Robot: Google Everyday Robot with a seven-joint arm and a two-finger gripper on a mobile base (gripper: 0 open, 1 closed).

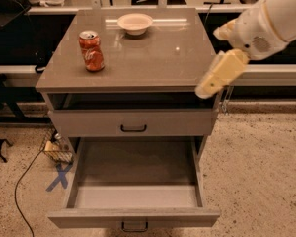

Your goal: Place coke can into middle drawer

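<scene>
Gripper (208, 87) hangs at the right front corner of the cabinet top (158, 63), well apart from the coke can (91, 51); it is fully open. A white bowl (134, 23) sits near the back edge. The red, silver-topped can stands upright on the top's left side, above the pulled-out middle drawer (133, 217).

Script on coke can (91, 51) seemingly unreadable

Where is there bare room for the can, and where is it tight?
The whole floor of the open grey middle drawer is bare between its side walls. On the grey cabinet top the red aluminium coke can sits left, the round white bowl rear centre; the gripper hangs at the right front corner.
</scene>
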